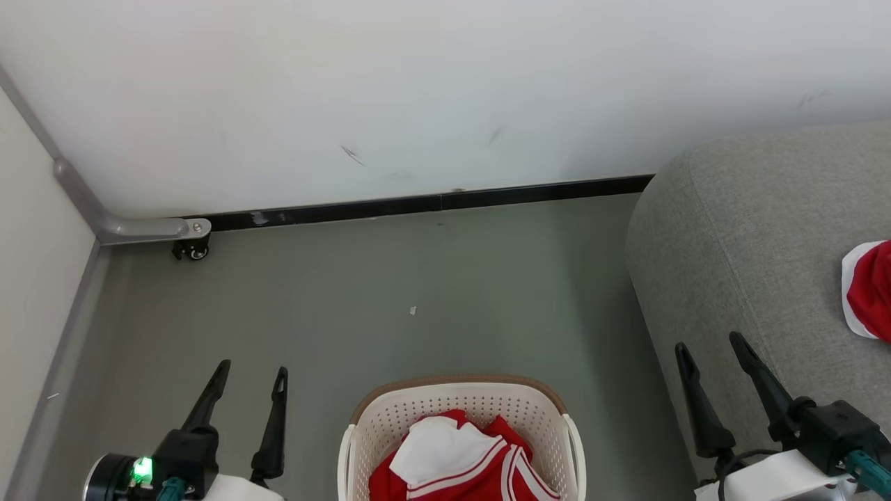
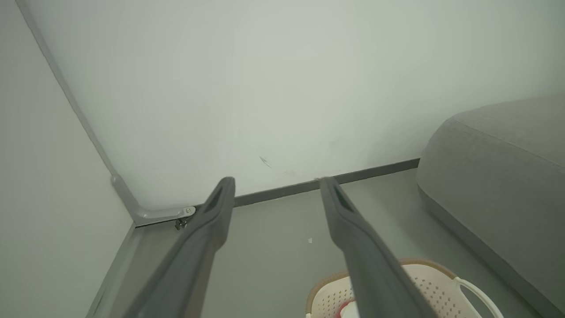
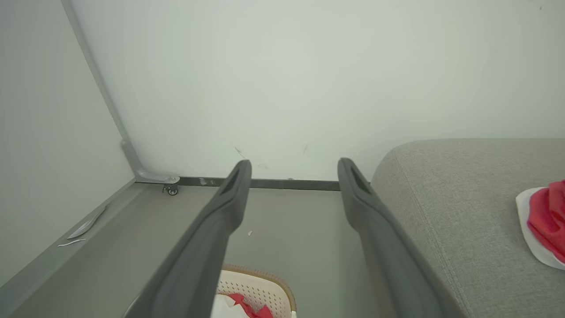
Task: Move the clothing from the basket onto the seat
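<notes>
The cream basket (image 1: 362, 424) with a tan rim stands on the floor at the bottom middle of the head view, holding red and white clothing (image 1: 456, 463). Another red and white garment (image 1: 870, 289) lies on the grey seat (image 1: 752, 243) at the right. My left gripper (image 1: 252, 372) hangs open left of the basket, nothing between its fingers. My right gripper (image 1: 710, 342) is open over the seat's front edge, right of the basket. The left wrist view catches the basket's rim (image 2: 430, 265); the right wrist view shows the basket (image 3: 260, 289) and the garment (image 3: 547, 221) on the seat.
A white wall with a dark baseboard (image 1: 431, 203) runs behind. A grey panel frame with a small caster (image 1: 191, 249) stands at the back left corner. Grey floor (image 1: 418, 292) stretches between wall and basket.
</notes>
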